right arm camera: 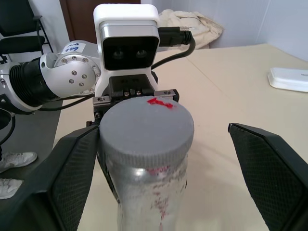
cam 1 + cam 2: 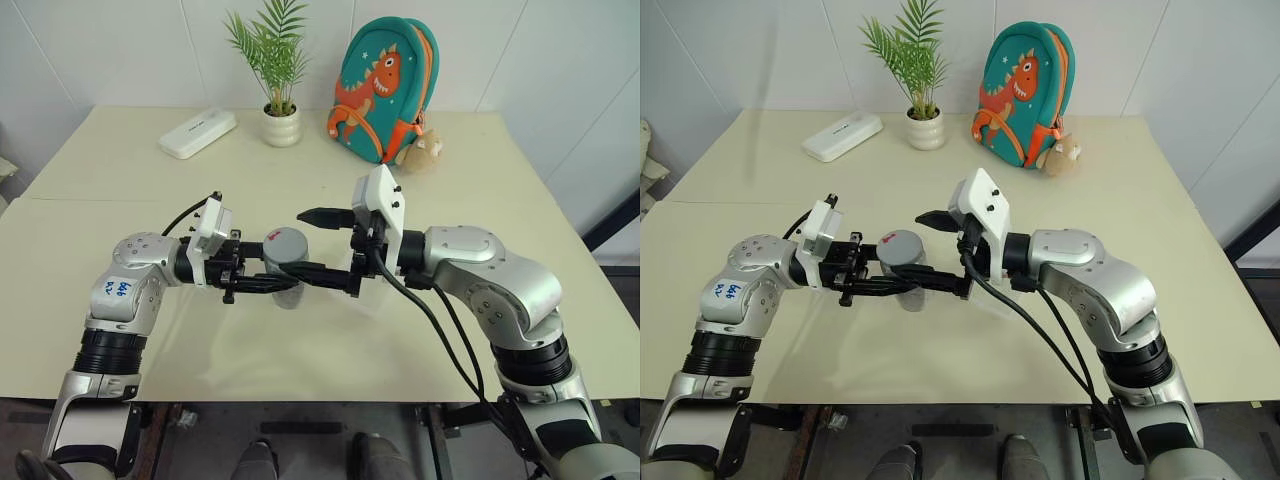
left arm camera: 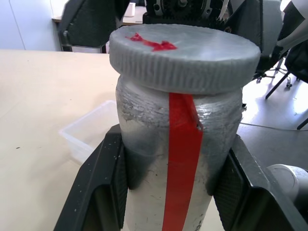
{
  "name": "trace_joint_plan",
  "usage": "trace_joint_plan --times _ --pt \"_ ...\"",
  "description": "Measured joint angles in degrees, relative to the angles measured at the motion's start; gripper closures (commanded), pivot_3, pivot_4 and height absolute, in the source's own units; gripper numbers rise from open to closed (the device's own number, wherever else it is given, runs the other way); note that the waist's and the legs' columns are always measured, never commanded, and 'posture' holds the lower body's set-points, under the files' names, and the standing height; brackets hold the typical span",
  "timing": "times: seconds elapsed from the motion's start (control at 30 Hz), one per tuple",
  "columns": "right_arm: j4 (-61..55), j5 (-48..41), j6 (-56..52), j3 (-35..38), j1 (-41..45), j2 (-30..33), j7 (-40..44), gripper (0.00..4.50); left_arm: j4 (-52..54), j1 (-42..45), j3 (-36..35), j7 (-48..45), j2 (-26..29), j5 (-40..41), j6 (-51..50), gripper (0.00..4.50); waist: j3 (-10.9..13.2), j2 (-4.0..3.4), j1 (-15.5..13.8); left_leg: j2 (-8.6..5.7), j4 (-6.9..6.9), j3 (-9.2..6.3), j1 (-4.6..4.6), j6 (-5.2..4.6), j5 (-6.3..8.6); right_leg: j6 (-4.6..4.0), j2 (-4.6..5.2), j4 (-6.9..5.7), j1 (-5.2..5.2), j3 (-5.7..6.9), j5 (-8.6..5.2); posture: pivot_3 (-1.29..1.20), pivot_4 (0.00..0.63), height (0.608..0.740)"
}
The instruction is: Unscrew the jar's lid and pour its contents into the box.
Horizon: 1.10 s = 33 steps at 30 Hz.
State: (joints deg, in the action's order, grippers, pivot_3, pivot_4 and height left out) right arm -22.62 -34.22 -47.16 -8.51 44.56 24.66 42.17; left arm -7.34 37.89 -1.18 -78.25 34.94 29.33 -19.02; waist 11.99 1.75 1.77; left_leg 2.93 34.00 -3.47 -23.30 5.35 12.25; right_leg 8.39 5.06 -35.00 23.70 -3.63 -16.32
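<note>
My left gripper: clamped on the jar, pads squeezing its body from both sides below the cap, jar upright and lifted off the counter
My right gripper: fingers wide apart, straddling the lid with clear air at each side, one finger at 5 o'clock of it and one at 1 o'clock; nothing gripped
Lid: on the jar, sitting slightly crooked on the neck in my left wrist view, so I judge it already part loosened or merely cocked; I cannot tell which
Step in hand: bring my right gripper shut on the ribbed rim of the lid, centred, fingers level with the rim and not down on the jar's shoulder
How to do it well: keep my left hold firm so the jar cannot spin with the cap, twist in short turns and re-grip, lift the lid straight up once free
Contents: hidden behind the frosted wall, cannot see them
Box: on the counter just beyond the jar, near its 3 o'clock in the head view, close enough for a short tip
Risk: jar slipping round in my left pads
</note>
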Motion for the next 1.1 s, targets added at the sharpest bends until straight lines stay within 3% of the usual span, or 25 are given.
trace_joint_plan --times 0.63,0.87,1.1 --pt "-3.81 -3.62 -4.64 5.50 0.49 4.97 -2.52 0.06 -2.69 0.47 0.01 -1.58 0.11 -0.36 2.12 2.58 0.00 0.00 -0.02 0.03 0.00 0.00 0.00 -0.01 0.01 -0.04 -0.04 0.02 0.00 0.00 -0.02 0.00 0.150 0.740" --pt "-2.11 -4.24 -4.44 4.80 4.74 -3.11 -6.95 0.06 -3.90 2.01 0.47 -2.02 -0.09 -0.53 2.79 2.58 0.02 -0.03 0.21 0.12 -0.01 -0.01 0.01 -0.01 0.01 -0.06 -0.13 -0.03 0.02 0.00 -0.03 0.00 0.150 0.740" --pt "-0.95 -3.83 -4.42 1.64 5.39 -6.81 -8.28 0.06 -4.71 2.07 0.72 -2.53 -0.14 -0.59 2.93 2.58 0.02 -0.04 -0.01 0.14 -0.01 -0.05 -0.02 0.00 0.02 -0.07 -0.17 -0.03 0.02 0.00 -0.04 0.00 0.150 0.740"
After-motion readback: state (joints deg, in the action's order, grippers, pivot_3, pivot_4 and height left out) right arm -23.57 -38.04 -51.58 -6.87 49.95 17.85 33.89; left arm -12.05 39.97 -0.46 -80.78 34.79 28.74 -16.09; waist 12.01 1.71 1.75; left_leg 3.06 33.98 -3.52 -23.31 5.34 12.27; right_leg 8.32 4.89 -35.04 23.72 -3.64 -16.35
